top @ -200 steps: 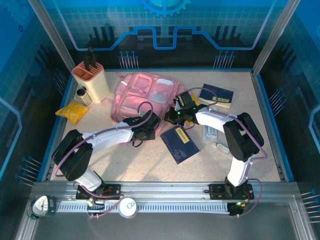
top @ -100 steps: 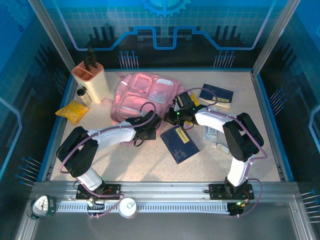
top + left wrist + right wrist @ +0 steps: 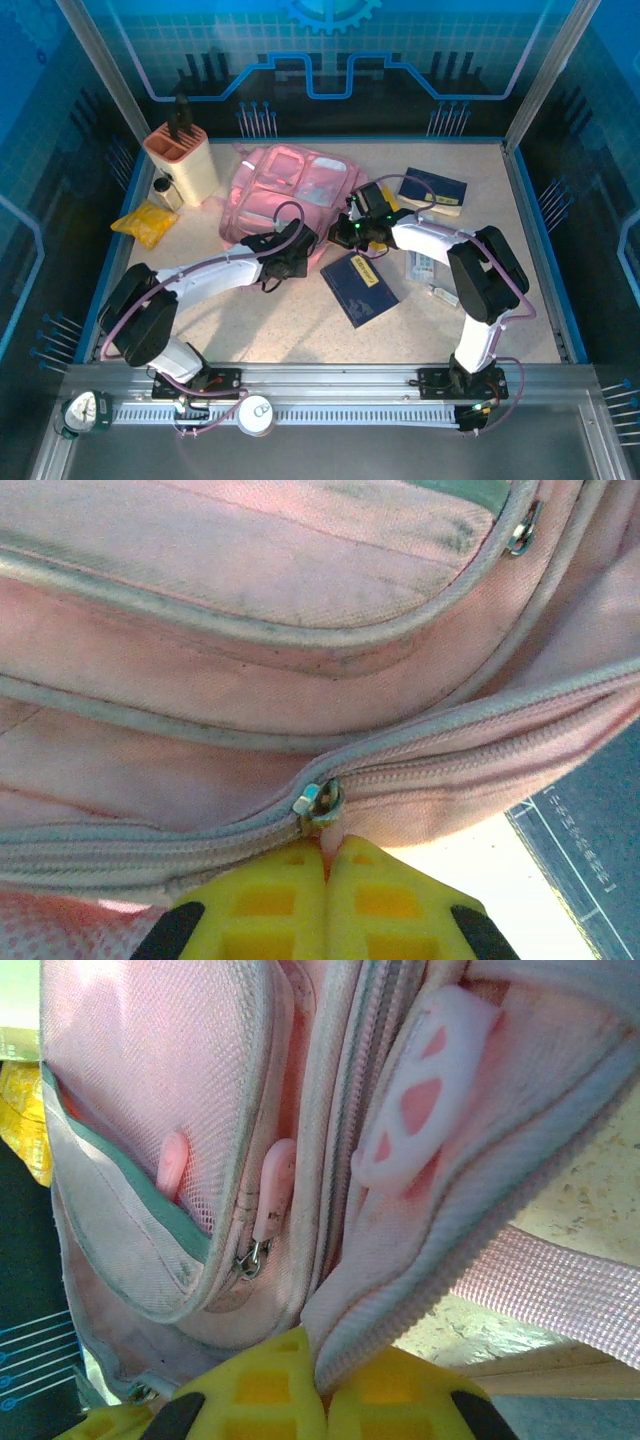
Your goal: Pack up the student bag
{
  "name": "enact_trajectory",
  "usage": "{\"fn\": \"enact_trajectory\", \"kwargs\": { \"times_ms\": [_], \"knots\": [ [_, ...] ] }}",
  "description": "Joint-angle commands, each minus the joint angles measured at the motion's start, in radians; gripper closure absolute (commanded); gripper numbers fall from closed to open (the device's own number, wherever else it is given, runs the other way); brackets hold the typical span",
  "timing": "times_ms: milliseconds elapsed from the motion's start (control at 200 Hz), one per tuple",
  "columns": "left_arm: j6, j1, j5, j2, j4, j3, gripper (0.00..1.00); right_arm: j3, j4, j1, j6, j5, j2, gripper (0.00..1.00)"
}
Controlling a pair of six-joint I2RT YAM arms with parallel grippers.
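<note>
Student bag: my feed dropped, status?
Left gripper shut on zipper pull. Right gripper shut on student bag edge. Blue book lies beside, not blocking.

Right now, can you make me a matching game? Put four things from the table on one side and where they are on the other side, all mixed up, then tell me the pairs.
Things:
1. soft pink fabric backpack
2. small crinkly yellow packet
3. tall peach plastic holder
4. flat dark blue book with a yellow label

Places:
A. standing upright at the back left
B. lying flat in front, nearest the arm bases
C. near the left edge, in front of the holder
D. middle of the table, toward the back

Pairs: 1-D, 2-C, 3-A, 4-B
</note>
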Motion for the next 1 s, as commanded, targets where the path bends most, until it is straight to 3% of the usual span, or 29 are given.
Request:
{"fn": "enact_trajectory", "kwargs": {
  "times_ms": [0,240,470,510,565,645,730,871,996],
  "knots": [
    [-0.032,0.014,-0.082,-0.054,-0.166,-0.049,1.00,0.028,0.007,-0.060,-0.034,0.007,-0.031,1.00],
    [-0.066,0.020,-0.072,-0.145,-0.241,-0.114,1.00,0.147,-0.047,-0.119,-0.077,-0.019,0.050,1.00],
    [-0.134,0.017,0.044,-0.154,-0.087,-0.113,1.00,0.220,-0.102,-0.099,-0.105,-0.055,0.099,1.00],
    [-0.147,0.017,0.046,-0.138,-0.080,-0.091,1.00,0.208,-0.129,-0.098,-0.108,-0.062,0.083,0.90],
    [-0.154,0.015,0.041,-0.113,-0.087,-0.053,1.00,0.164,-0.135,-0.096,-0.103,-0.066,0.040,0.83],
    [-0.142,0.003,0.041,-0.089,-0.081,-0.013,1.00,0.067,-0.118,-0.077,-0.074,-0.059,-0.042,0.61],
    [-0.128,-0.003,0.052,-0.076,-0.066,0.003,1.00,0.005,-0.125,-0.040,-0.033,-0.068,-0.095,0.46],
    [-0.123,-0.010,0.069,-0.074,-0.086,0.014,1.00,-0.104,-0.005,0.029,0.143,-0.060,-0.146,0.30],
    [-0.108,-0.017,0.086,-0.081,-0.084,0.011,1.00,-0.090,0.075,0.071,0.273,-0.026,-0.094,0.25]
  ]
}}
